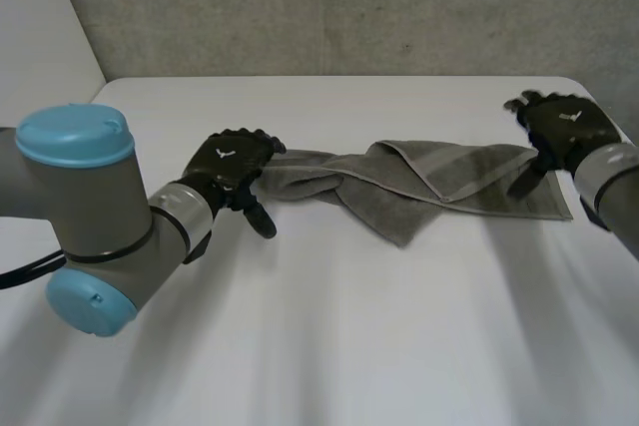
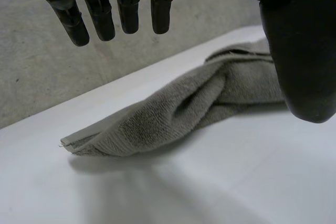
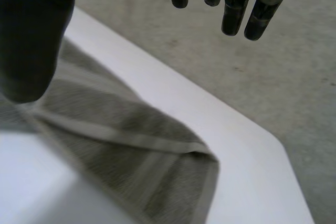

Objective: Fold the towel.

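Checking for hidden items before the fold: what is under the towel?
The bunched towel lies on the white table; its folds hide anything beneath. The left hand and right hand, both open, are at its ends, not under it.

The grey towel lies rumpled and stretched sideways (twisted near its middle) on the white table.

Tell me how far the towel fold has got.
Done: nothing folded; the towel lies bunched and twisted across the table. In hand: the left hand hangs open by one end, the right hand open over the other corner, neither gripping. Left: grasp, spread flat, fold.
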`<action>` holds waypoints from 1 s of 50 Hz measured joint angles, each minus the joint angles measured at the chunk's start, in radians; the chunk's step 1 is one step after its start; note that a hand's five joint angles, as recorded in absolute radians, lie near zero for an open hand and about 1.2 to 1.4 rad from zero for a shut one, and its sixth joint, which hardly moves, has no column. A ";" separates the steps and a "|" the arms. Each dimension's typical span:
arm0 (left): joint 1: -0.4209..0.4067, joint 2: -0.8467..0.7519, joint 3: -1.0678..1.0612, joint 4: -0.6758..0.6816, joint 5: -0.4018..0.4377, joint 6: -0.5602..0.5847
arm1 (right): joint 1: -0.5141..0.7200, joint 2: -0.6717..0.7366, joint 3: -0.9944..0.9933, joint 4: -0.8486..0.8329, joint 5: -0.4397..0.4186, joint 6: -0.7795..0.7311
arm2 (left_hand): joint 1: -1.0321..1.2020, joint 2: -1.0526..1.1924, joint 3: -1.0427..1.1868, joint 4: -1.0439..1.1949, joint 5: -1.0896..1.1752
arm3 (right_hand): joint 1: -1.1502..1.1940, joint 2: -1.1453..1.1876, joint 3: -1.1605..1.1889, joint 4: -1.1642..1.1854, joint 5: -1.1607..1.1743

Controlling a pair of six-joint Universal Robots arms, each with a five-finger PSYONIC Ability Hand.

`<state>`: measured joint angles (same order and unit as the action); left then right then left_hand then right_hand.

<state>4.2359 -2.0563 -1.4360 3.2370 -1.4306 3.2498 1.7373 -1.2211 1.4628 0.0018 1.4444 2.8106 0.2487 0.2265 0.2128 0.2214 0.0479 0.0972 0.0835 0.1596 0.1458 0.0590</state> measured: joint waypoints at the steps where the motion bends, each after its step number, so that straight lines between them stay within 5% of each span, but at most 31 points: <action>1: -0.003 -0.001 -0.001 0.001 -0.002 0.012 | 0.002 -0.010 0.017 -0.001 -0.008 -0.009 | 0.000 0.000 0.000 0.000 0.000 | 0.000 0.000 0.000 0.000 0.000; 9: -0.024 -0.034 0.010 0.031 -0.057 0.140 | 0.005 -0.067 0.184 -0.020 -0.074 -0.140 | 0.000 0.000 0.000 0.000 0.001 | 0.000 0.000 0.000 0.000 0.000; 24: -0.023 -0.167 0.086 0.188 -0.082 0.178 | -0.010 0.059 0.223 -0.140 -0.069 -0.150 | 0.000 0.000 0.000 0.000 0.000 | 0.001 0.002 0.000 0.000 0.000; 35: -0.011 -0.288 0.192 0.241 -0.076 0.297 | -0.001 0.212 0.087 -0.178 -0.071 0.064 | 0.021 0.039 0.000 0.000 0.049 | 0.124 0.137 0.000 0.000 0.003; 50: 0.037 -0.347 0.243 0.263 -0.037 0.302 | 0.066 0.382 -0.103 -0.183 -0.112 0.274 | 0.214 0.236 0.000 0.000 0.247 | 0.370 0.380 0.000 0.000 0.244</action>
<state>4.2728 -2.4034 -1.1931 3.5004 -1.4679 3.5515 1.8033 -0.8396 1.3594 -0.1807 1.3322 3.0851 0.4629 0.4628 0.2129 0.2213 0.2947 0.4676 0.4638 0.1596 0.1458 0.3034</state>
